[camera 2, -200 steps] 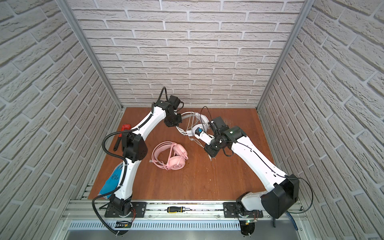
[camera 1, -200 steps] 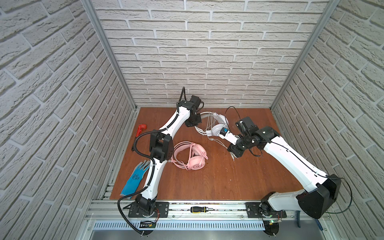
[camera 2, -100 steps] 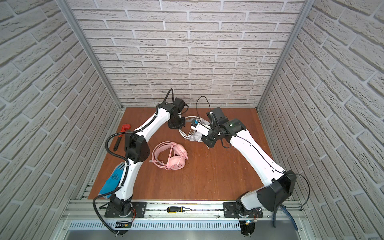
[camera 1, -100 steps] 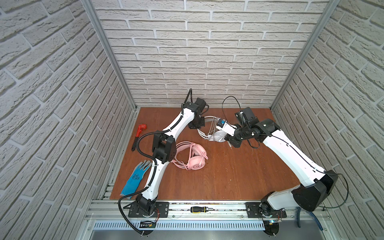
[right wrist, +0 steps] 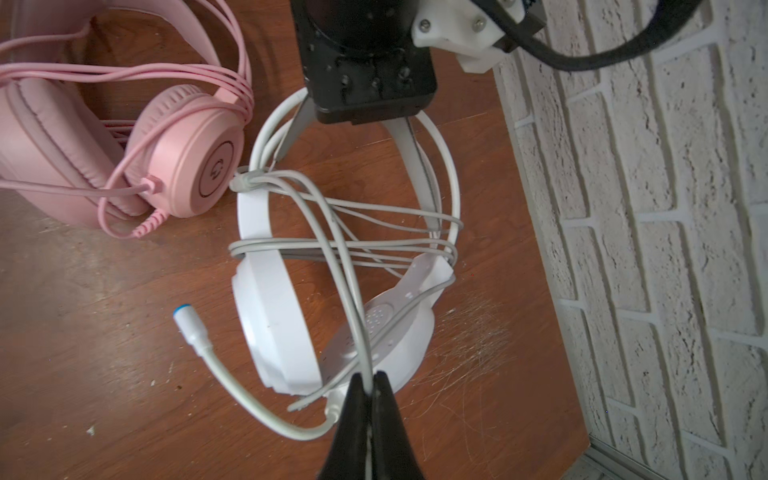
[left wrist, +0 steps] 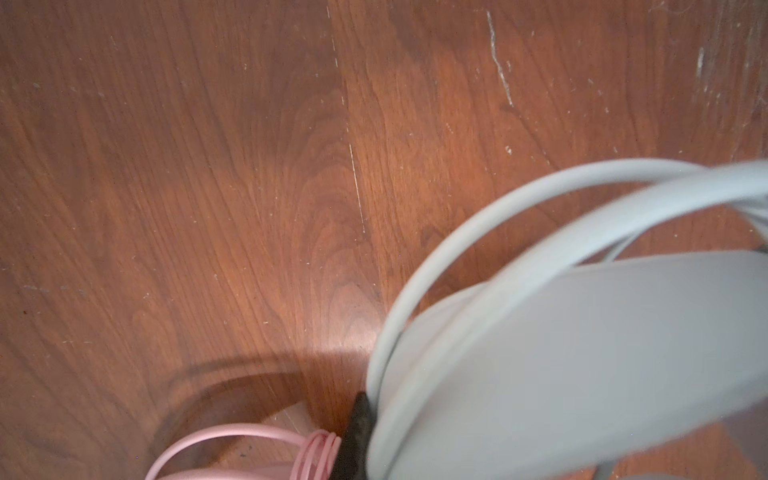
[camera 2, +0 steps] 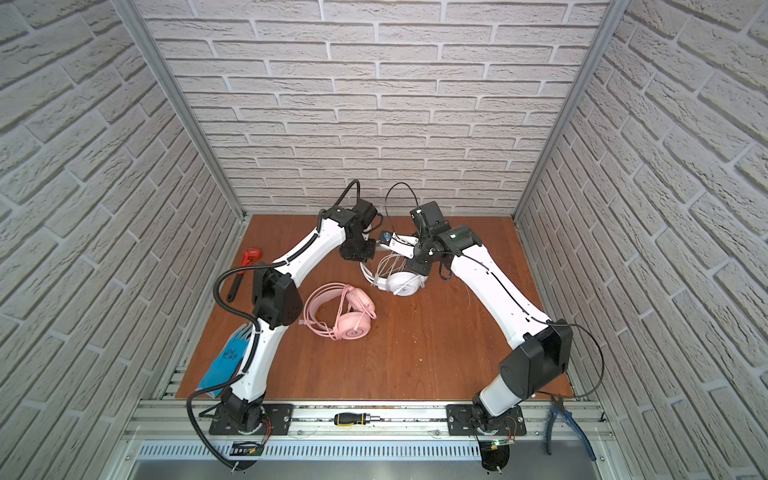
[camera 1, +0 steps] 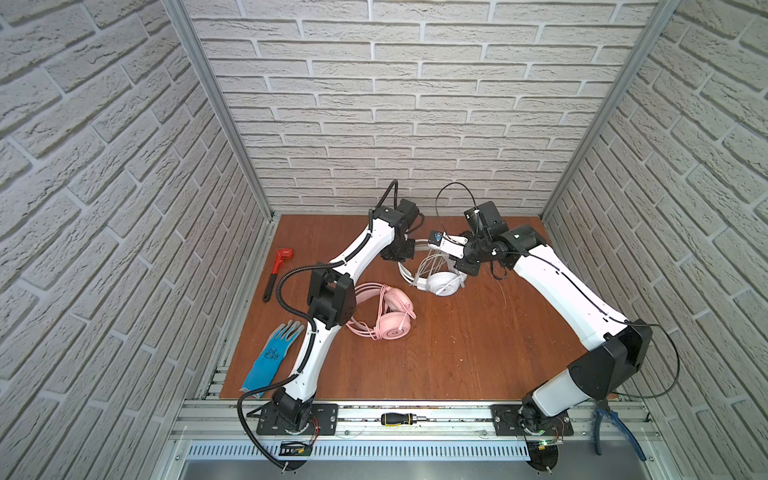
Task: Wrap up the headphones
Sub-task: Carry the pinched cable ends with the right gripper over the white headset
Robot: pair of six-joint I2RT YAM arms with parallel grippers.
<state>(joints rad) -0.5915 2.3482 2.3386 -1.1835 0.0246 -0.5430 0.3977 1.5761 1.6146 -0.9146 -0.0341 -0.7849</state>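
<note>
Only the right wrist view shows right jaws pinching white cable [right wrist: 358, 332], left jaws clamping headband [right wrist: 253, 216].

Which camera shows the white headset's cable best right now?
Right wrist: the white cable crosses the headband in several turns and runs into the shut right pincer. Both top views show it tiny; left wrist shows mostly the blurred headband.

Smooth matt plastic white headset [right wrist: 270, 316] on scratched wooden table [right wrist: 83, 353].
</note>
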